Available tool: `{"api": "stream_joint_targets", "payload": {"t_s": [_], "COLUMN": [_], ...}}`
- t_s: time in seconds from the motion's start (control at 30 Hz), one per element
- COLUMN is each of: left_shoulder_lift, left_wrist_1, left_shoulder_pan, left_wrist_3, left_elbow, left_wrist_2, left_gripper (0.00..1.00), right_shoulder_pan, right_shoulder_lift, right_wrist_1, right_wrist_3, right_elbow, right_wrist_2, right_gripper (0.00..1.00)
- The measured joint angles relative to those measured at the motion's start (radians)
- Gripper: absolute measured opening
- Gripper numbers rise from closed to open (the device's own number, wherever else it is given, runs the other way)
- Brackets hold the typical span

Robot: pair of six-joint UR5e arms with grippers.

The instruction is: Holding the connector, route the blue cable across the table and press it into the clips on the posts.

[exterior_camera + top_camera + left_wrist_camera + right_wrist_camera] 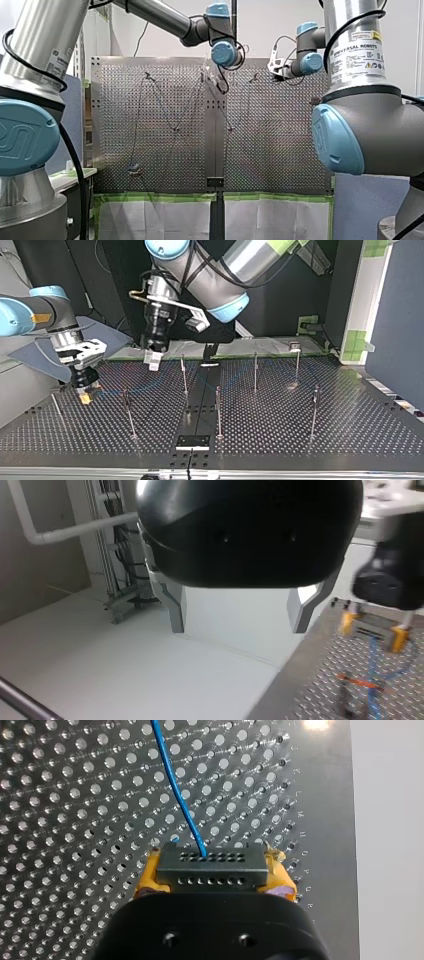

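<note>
"What did your right gripper have?"

"My right gripper was clamped on the connector, a dark rectangular block with two rows of small round holes in its face. The yellow pads pressed against its two short ends."

"And the blue cable?"

"The blue cable, thin and smooth, left the connector at the upper row of holes. It ran straight ahead of the gripper over the perforated table, which was shiny metal dotted with round holes. In the top view the cable showed only as a faint blue line on the plate, near the slim upright metal posts and toward that view's left."

"How did your left gripper stand?"

"My left gripper was spread wide, its grey, angular metal fingers well apart. It hung at the table's edge. My right gripper, with the connector and the cable, was off to one side of it over the plate."
</note>
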Motion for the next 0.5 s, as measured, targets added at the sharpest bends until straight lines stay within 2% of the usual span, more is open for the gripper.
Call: {"api": "stream_joint_targets", "payload": {"t_s": [0.27, 0.5], "left_shoulder_lift": [-0.058, -0.121], "left_wrist_1": [0.061, 0.124], "left_shoulder_pan": [-0.011, -0.039], "left_wrist_3": [-0.024, -0.060], "left_elbow": [-0.060, -0.124], "left_wrist_2": [-0.025, -0.049], "left_gripper": [1.00, 1.00], "right_shoulder_pan": [0.002, 0.003], "right_shoulder_lift": [0.000, 0.000], "right_wrist_1": [0.000, 0.000], "right_wrist_3": [0.000, 0.000], "right_elbow": [0.000, 0.000], "right_wrist_2": [0.000, 0.000], "right_gripper": [0.00, 0.00]}}
